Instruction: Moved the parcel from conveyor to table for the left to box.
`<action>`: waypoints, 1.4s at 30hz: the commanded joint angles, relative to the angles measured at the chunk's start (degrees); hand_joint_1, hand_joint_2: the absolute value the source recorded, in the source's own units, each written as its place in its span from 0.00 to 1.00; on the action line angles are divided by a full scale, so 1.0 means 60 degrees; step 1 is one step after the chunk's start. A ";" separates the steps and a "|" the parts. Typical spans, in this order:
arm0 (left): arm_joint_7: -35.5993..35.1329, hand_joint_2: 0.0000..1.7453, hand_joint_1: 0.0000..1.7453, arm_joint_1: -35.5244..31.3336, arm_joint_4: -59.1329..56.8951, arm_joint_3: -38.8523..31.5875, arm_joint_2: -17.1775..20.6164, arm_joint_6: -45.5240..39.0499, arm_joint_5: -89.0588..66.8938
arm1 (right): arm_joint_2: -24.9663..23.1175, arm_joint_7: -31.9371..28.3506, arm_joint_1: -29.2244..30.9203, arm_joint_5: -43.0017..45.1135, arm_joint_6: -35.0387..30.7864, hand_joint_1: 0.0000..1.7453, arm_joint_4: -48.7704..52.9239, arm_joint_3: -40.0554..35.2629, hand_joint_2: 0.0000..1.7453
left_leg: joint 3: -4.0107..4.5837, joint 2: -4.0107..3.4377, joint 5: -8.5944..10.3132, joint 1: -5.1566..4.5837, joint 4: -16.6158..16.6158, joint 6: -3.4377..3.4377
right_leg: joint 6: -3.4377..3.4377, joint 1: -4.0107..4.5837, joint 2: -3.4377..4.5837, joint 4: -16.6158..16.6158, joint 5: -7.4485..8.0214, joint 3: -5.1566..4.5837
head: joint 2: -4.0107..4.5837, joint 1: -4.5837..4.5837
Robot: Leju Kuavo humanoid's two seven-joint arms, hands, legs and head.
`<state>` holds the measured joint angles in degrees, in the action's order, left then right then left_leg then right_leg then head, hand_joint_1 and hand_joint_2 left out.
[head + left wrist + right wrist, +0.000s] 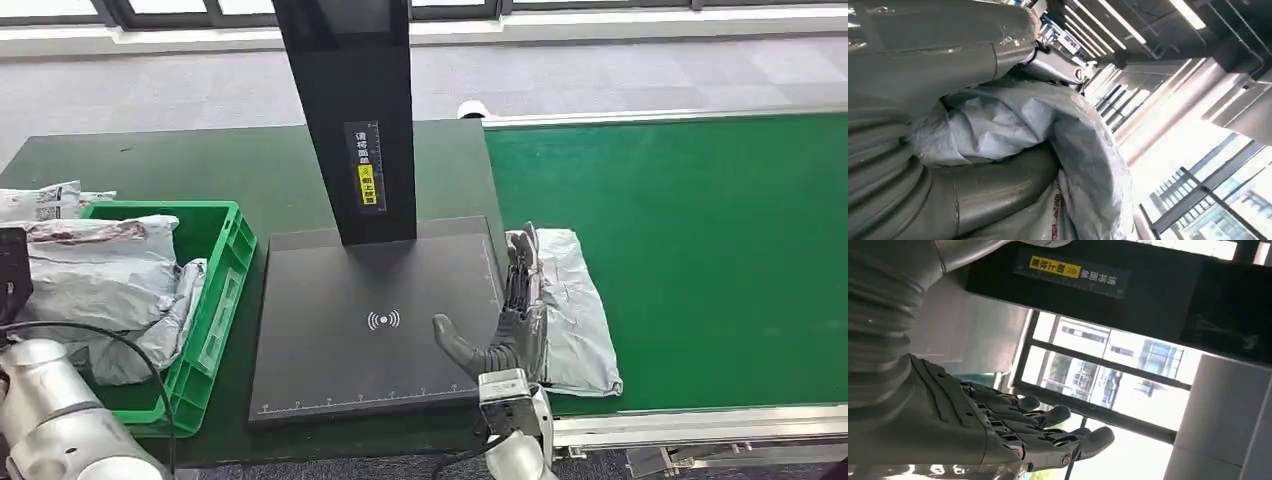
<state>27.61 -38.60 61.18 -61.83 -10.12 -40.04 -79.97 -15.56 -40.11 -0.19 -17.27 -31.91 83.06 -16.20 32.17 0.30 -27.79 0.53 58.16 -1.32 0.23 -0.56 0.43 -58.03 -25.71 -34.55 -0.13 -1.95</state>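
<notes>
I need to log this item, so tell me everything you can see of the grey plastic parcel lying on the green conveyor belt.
The grey plastic mailer parcel is a soft, crinkled, roughly rectangular bag lying flat at the near left edge of the green conveyor belt, beside the black scanner base plate. It looks thin and lightly filled. The robot's right hand, fingers extended and thumb spread, overlaps its left edge; whether it touches the parcel cannot be told.

A grey parcel [572, 305] lies on the bright green conveyor [700, 260]. The table [250, 170] is dark green, the crate [215, 300] bright green, the scanner plate [370, 320] black; its post's label [369, 186] looks yellow.
</notes>
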 commanded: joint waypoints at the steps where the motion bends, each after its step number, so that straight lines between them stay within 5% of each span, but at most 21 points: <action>1: -0.0058 1.00 1.00 -0.0254 -0.0620 -0.0600 0.0166 0.0007 -0.0034 | -0.0085 0.0018 0.0085 0.0006 0.0024 0.00 -0.0404 0.0621 1.00 | -0.0025 -0.0004 0.0003 -0.0005 -0.0021 0.0008 | 0.0000 -0.0003 -0.0005 0.0018 0.0002 0.0024 | 0.0000 0.0000; 13: 0.0322 1.00 1.00 -0.0293 -0.0984 -0.0842 0.0327 0.0007 0.0119 | -0.0113 0.0018 0.0168 -0.0056 0.0046 0.00 -0.0479 0.0701 1.00 | -0.0026 -0.0003 0.0005 -0.0003 -0.0023 0.0007 | -0.0002 0.0000 -0.0008 0.0021 0.0004 0.0025 | 0.0000 0.0000; 14: -0.0139 1.00 0.18 -0.0304 -0.0817 -0.0429 0.0160 0.0007 -0.0177 | 0.0007 0.0018 0.0230 0.0119 -0.0041 0.00 -0.0546 0.0607 1.00 | -0.0026 -0.0007 0.0005 -0.0004 -0.0023 0.0005 | -0.0002 -0.0002 -0.0003 0.0018 0.0004 0.0022 | 0.0000 0.0000; 15: -0.0332 1.00 0.00 -0.0173 -0.0871 -0.0020 0.0165 0.0007 -0.0132 | 0.0063 0.0018 0.0254 0.0198 -0.0134 0.00 -0.0598 0.0533 1.00 | -0.0011 0.0004 0.0003 0.0000 -0.0010 0.0005 | -0.0001 0.0001 -0.0011 0.0011 0.0002 0.0014 | 0.0000 0.0000; 21: 0.0820 1.00 0.00 0.0049 -0.0117 0.0208 -0.0424 0.0007 0.1050 | 0.0077 0.0018 0.0349 0.0266 -0.0211 0.00 -0.0710 0.0516 1.00 | -0.0019 0.0014 0.0006 0.0000 -0.0016 0.0010 | 0.0001 0.0003 -0.0025 0.0023 0.0002 0.0025 | 0.0000 0.0000; 22: 0.1130 0.00 0.00 0.0028 0.0036 0.0055 -0.0524 0.0007 0.1220 | 0.0067 0.0018 0.0360 0.0263 -0.0204 0.00 -0.0739 0.0524 1.00 | -0.0012 0.0012 0.0004 -0.0001 -0.0009 0.0008 | 0.0002 0.0000 -0.0019 0.0013 0.0000 0.0015 | 0.0000 0.0000; 24: 0.2066 0.00 0.00 0.0018 -0.0046 0.0087 -0.0646 0.0007 0.2110 | 0.0056 0.0018 0.0357 0.0248 -0.0239 0.00 -0.0781 0.0538 1.00 | -0.0027 0.0007 0.0004 0.0001 -0.0021 0.0013 | 0.0003 0.0003 -0.0019 0.0030 0.0004 0.0032 | 0.0000 0.0000; 35: 0.2066 0.00 0.00 0.0913 0.1128 0.2321 -0.1020 0.0007 0.4333 | -0.0004 0.0018 0.0286 0.0005 -0.0557 0.00 -0.1007 0.0784 1.00 | -0.0018 0.0026 0.0005 -0.0005 -0.0014 0.0003 | -0.0002 -0.0004 -0.0032 0.0019 0.0001 0.0021 | 0.0000 0.0000; 37: 0.2066 0.00 0.00 0.1155 0.0714 0.3395 -0.0782 0.0016 0.5530 | 0.0012 0.0705 0.0093 -0.0502 -0.0411 0.00 -0.0424 0.0981 1.00 | -0.0022 0.0017 0.0008 -0.0003 -0.0023 0.0004 | -0.0002 0.0000 -0.0026 0.0029 0.0007 0.0026 | 0.0000 0.0000; 40: 0.1866 0.00 0.00 0.2063 0.1571 0.5445 -0.0435 0.0470 0.7960 | -0.0075 0.0586 0.0568 -0.1377 -0.0034 0.00 -0.2090 0.2056 1.00 | -0.0023 0.0043 0.0013 -0.0005 -0.0023 0.0003 | -0.0004 -0.0001 -0.0056 0.0027 0.0002 0.0028 | 0.0000 0.0003; 42: 0.2066 0.00 0.00 0.2932 0.3259 0.6663 -0.0483 0.2069 1.0215 | -0.0048 0.1467 0.0931 -0.2699 -0.0757 0.00 -0.2988 0.3164 1.00 | -0.0034 0.0017 0.0011 0.0000 -0.0030 0.0004 | -0.0003 0.0004 -0.0030 0.0042 0.0013 0.0036 | 0.0000 0.0000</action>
<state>40.06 -31.96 68.04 -48.82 -15.76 -39.73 -45.82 -15.69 -37.94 0.03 -20.29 -34.01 80.74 -14.20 32.11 0.29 -27.81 0.51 58.17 -1.35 0.21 -0.57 0.41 -58.02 -25.70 -34.53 -0.13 -1.95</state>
